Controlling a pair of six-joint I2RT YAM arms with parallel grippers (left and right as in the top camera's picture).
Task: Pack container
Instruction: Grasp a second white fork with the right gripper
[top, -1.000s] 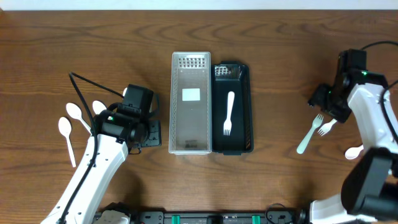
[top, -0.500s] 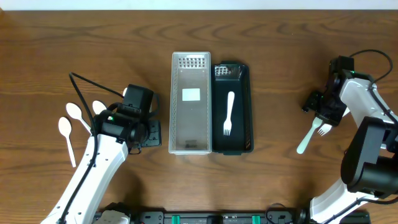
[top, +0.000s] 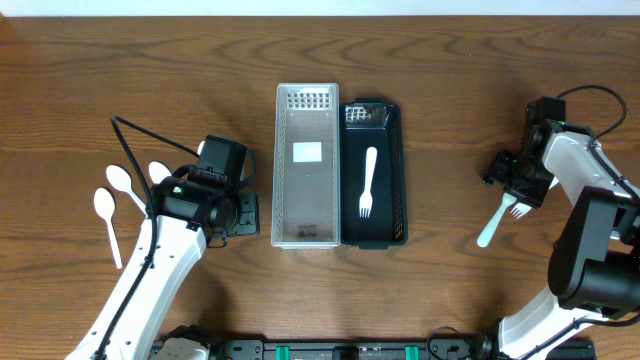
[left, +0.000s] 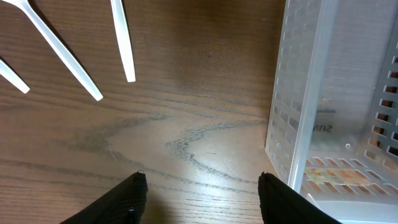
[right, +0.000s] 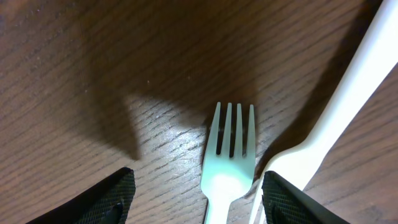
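One fork (top: 368, 182) lies inside the black bin (top: 399, 180), so packing has begun but looks far from finished (my reading, not a count of what belongs there). Right of the black bin, well apart from it, two more forks (top: 492, 226) lie on the table (top: 450, 80), and the right gripper (top: 515, 180) hovers just over them. In its wrist view the fingers (right: 115, 196) stand wide and hold nothing, with the tines of one fork between them and the other fork just beside. Grasping and carrying both are yet to do. Far left of the black bin, beyond the clear bin (top: 306, 165), spoons (top: 107, 215) lie untouched. The left gripper (top: 238, 212) sits just left of the clear bin, wide and empty over bare wood. The clear bin holds no cutlery.
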